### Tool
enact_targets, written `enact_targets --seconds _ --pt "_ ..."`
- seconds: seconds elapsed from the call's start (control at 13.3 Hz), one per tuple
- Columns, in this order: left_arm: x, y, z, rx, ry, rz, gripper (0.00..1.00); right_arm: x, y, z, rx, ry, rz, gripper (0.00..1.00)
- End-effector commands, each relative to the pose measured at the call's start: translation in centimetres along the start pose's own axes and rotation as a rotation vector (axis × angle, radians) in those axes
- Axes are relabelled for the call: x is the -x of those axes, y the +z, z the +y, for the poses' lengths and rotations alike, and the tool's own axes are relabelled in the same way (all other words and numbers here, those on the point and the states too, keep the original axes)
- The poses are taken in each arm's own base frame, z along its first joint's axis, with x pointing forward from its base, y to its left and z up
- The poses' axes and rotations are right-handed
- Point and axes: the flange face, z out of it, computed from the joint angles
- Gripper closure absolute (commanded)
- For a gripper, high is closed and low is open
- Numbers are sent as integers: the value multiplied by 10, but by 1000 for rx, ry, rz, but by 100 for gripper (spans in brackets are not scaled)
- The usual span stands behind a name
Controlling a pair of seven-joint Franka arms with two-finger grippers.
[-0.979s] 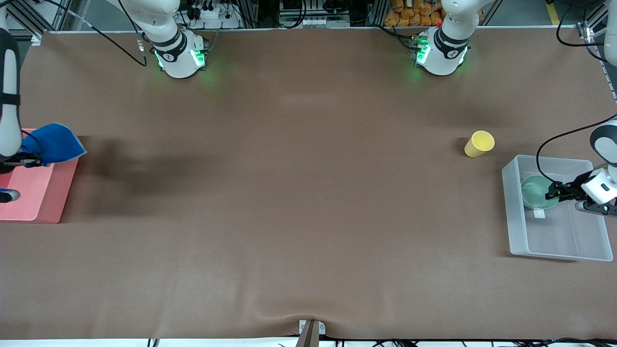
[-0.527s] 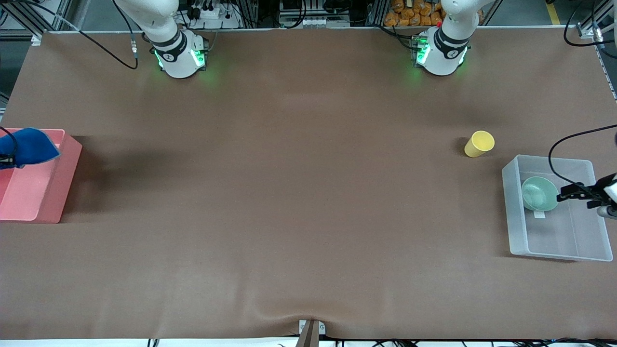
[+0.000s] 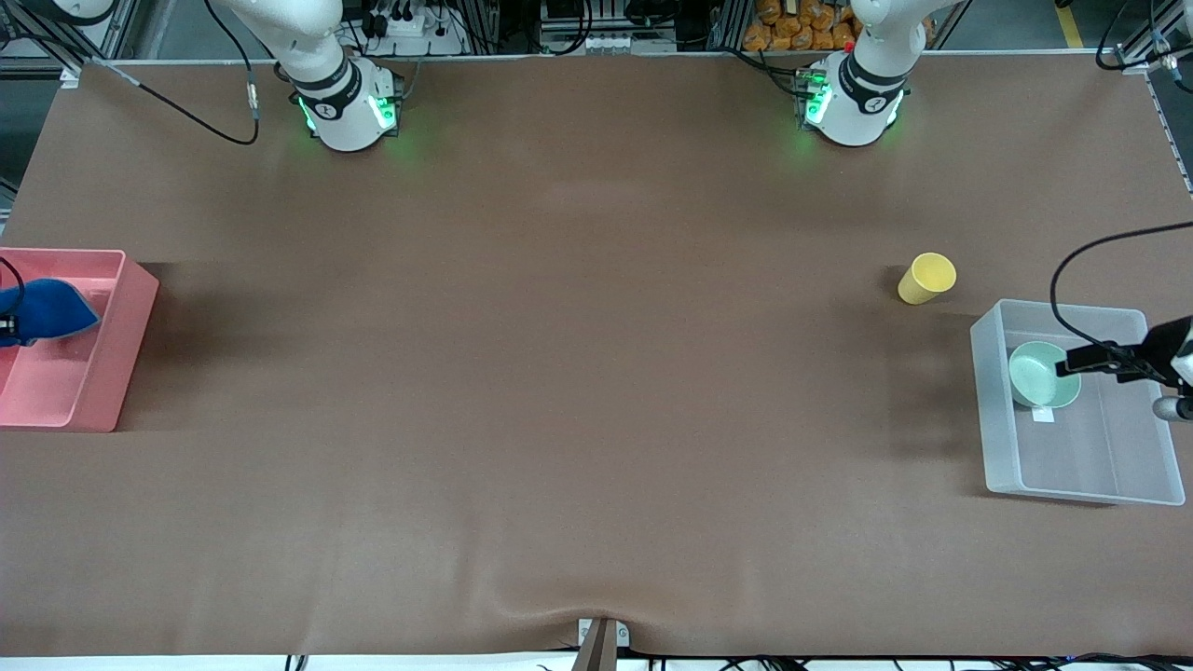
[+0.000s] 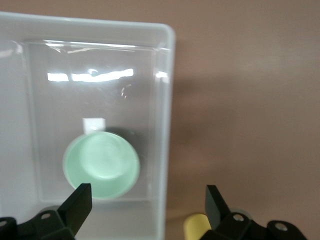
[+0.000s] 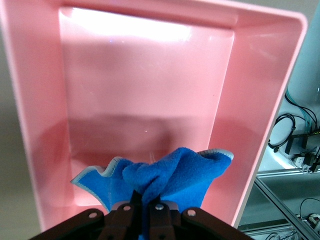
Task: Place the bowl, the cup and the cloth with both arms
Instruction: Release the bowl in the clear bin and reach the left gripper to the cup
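The mint-green bowl [image 3: 1030,375] sits upright in the clear bin [image 3: 1072,466] at the left arm's end of the table. My left gripper [image 3: 1070,362] hangs open and empty above the bowl's edge. In the left wrist view the bowl [image 4: 101,164] lies just inside the bin's wall [image 4: 167,100], with the gripper [image 4: 147,202] over that wall. The yellow cup [image 3: 926,278] stands on the table beside the bin and shows in the left wrist view [image 4: 195,227]. My right gripper [image 5: 146,207] is shut on the blue cloth [image 5: 170,175], which it holds over the pink bin [image 5: 150,90].
The pink bin [image 3: 112,354] stands at the right arm's end of the table, with the cloth [image 3: 47,312] hanging over it. A small white label [image 3: 1043,416] lies in the clear bin. Brown mat covers the table between the bins.
My right gripper has carried the cloth farther in over the pink bin and lower. My left gripper has let go of the bowl and risen; the bowl stays in the clear bin.
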Motion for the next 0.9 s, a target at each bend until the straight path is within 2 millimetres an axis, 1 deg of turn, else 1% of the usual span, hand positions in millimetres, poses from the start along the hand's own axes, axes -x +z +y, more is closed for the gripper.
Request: enact_targets --seconds 0.0,0.08,0.15,0.23,0.3,0.45,0.6,0.68,0.83 --pt "45 7 49 -7 -5 -5 0 0 15 6 -13 -22 -9 100" --pt "57 21 65 -18 -7 16 0 -1 18 5 -19 -23 -12 100" --pt "69 39 79 -29 -54 26 0 -1 18 3 -22 -29 -16 100" --pt "78 53 92 -35 -81 30 0 -1 21 2 -27 -30 -22 100" --pt "88 60 97 -40 -87 24 0 -1 26 -2 -34 -35 -30 100" --pt "107 73 100 -51 -91 11 0 1 32 -2 -44 -34 -38 100" --pt "126 93 98 -60 -110 11 0 4 43 1 -55 -30 -49 100" --pt "134 104 94 -65 -119 21 0 4 50 2 -61 -38 -54 100" --pt "151 123 92 -73 -127 33 0 3 59 2 -68 -43 -60 100"
